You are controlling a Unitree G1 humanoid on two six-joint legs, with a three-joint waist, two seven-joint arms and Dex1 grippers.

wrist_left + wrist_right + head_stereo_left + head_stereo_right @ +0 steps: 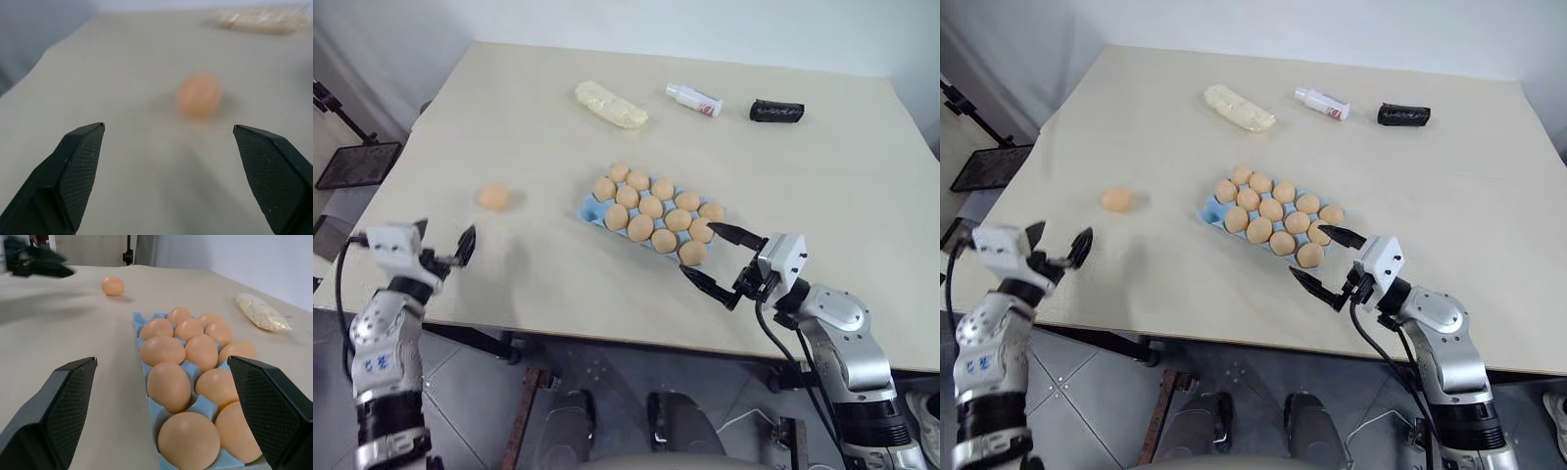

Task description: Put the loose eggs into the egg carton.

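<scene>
1. Now one loose egg [494,197] lies alone on the desk [822,186], well left of the egg carton [589,208].
2. Carton cups hold fourteen eggs.
3. Left tool [440,251]: fingers apart, empty, near the loose egg.
4. Right tool [720,260]: fingers apart, empty, just beside the carton's near right end.

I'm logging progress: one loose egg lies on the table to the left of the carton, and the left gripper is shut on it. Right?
Not quite. The loose egg does lie left of the egg carton, but the left gripper is open and short of it, as the left wrist view shows.
</scene>
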